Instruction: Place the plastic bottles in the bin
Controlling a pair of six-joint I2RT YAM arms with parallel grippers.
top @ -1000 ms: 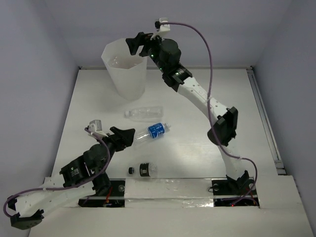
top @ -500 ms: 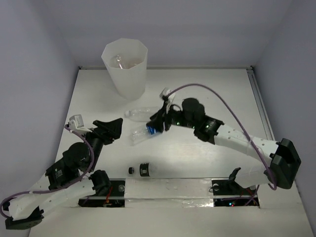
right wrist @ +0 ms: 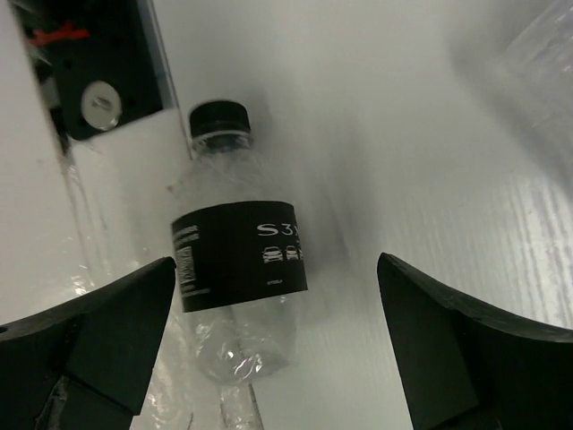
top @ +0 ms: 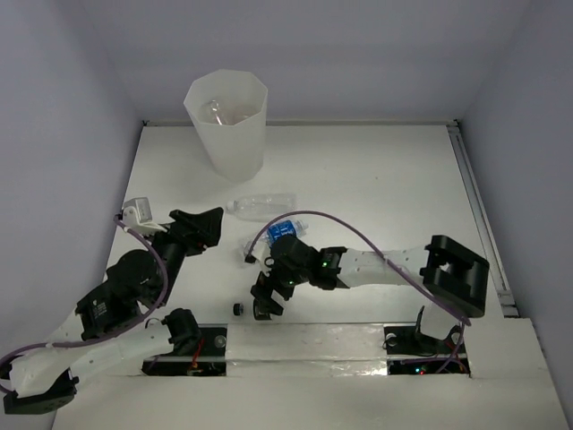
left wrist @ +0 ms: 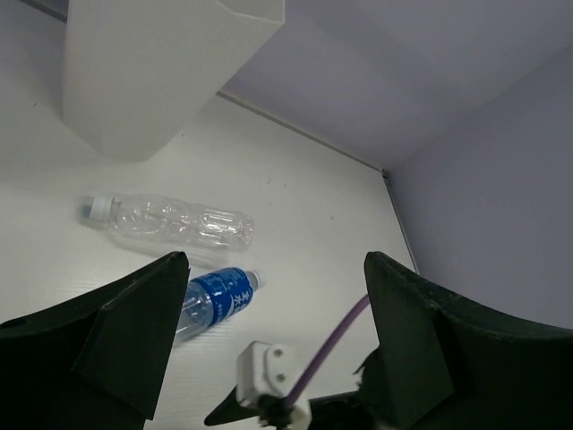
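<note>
The translucent white bin (top: 226, 125) stands at the far left, with a clear bottle visible inside it. A clear bottle (top: 261, 205) lies in front of it, and a blue-labelled bottle (top: 281, 230) lies just nearer. My right gripper (top: 267, 300) is open, low over the black-labelled bottle, whose black cap (top: 238, 309) shows at the near edge. In the right wrist view that bottle (right wrist: 237, 260) lies between the open jaws (right wrist: 277, 264), nearer the left finger. My left gripper (top: 201, 228) is open and empty, left of the blue-labelled bottle (left wrist: 210, 300). No red-capped or orange bottle shows.
The right arm stretches low across the near middle of the table, with its purple cable (top: 295, 217) arching over the blue-labelled bottle. The black-labelled bottle lies close to the table's front edge and a dark base opening (right wrist: 98, 81). White walls close in the table.
My right arm swung from over the bin down past the blue-labelled bottle to the black-labelled bottle at the near edge. My left arm rose a little.
</note>
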